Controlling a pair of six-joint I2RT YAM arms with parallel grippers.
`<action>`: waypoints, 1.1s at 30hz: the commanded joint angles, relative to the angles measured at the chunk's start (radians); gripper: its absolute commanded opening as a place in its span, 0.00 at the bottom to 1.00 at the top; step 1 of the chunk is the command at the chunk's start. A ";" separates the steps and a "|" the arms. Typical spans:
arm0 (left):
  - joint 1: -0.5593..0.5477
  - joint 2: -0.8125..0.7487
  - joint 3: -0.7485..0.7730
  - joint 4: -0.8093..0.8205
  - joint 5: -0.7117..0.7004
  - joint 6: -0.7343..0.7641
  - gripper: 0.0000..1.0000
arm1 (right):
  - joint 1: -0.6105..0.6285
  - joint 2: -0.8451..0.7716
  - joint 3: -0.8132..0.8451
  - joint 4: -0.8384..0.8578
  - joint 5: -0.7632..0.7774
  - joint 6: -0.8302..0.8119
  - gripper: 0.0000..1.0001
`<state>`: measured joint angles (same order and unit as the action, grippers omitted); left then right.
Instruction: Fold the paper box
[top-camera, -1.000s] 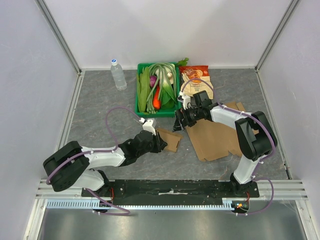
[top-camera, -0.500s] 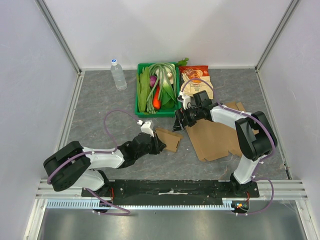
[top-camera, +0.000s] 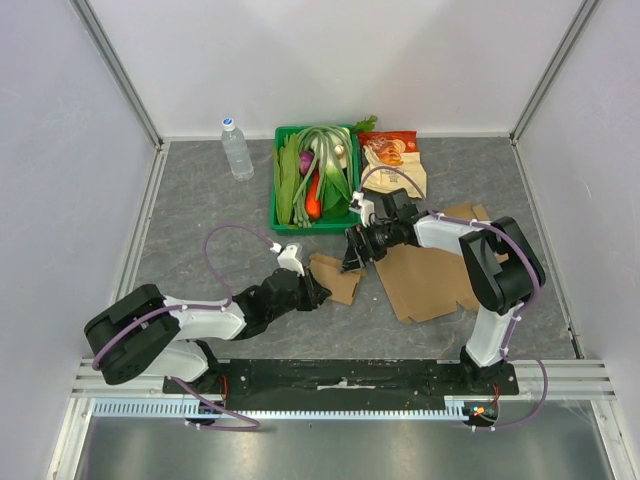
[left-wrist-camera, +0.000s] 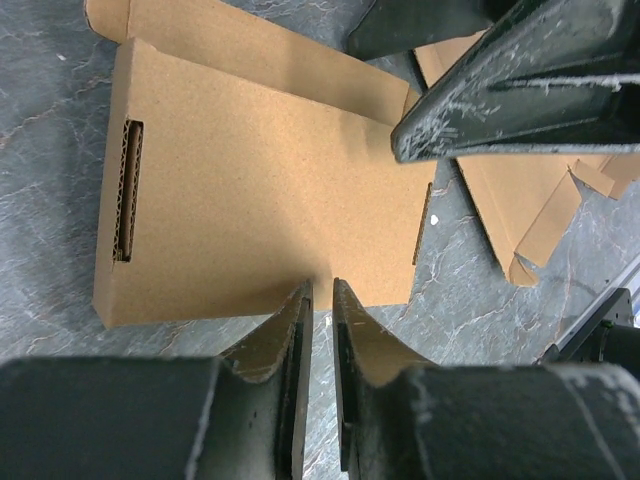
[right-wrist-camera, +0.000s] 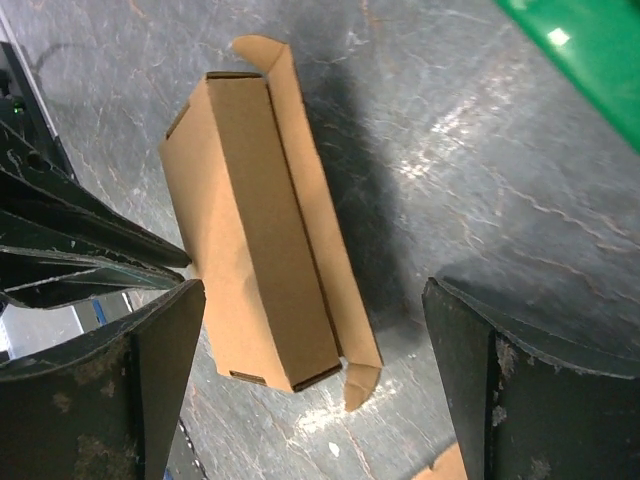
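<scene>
While the fold is at an early step, the box (top-camera: 336, 279) lies half formed near table centre.

Left gripper (top-camera: 313, 291), at the box's 8 o'clock: jaws nearly together at its near edge; whether they pinch card cannot be told.

Right gripper (top-camera: 352, 257), at 1 o'clock: spread wide over the far flap.

Next move, by judgement: close on that flap and turn it in.

Against a second earlier: right gripper nearer the box, left arm drawn slightly back.

Robot lab cell: white panel walls (top-camera: 330, 60), aluminium framing (top-camera: 118, 70), grey tabletop (top-camera: 200, 210).
</scene>
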<state>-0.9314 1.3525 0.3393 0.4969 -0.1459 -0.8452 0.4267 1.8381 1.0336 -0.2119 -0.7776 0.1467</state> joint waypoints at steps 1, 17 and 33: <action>0.000 0.000 -0.026 -0.031 -0.017 -0.012 0.20 | 0.029 0.023 -0.029 0.081 -0.084 0.008 0.98; -0.001 -0.004 -0.040 0.002 -0.024 0.000 0.20 | 0.086 -0.036 -0.075 0.152 -0.163 0.067 0.55; 0.331 -0.546 0.085 -0.515 0.115 0.115 0.75 | 0.356 -0.252 0.075 -0.198 0.537 -0.214 0.17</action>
<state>-0.7242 0.7555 0.3958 0.1032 -0.1410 -0.8028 0.7383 1.6375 1.0729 -0.3256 -0.4488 0.0422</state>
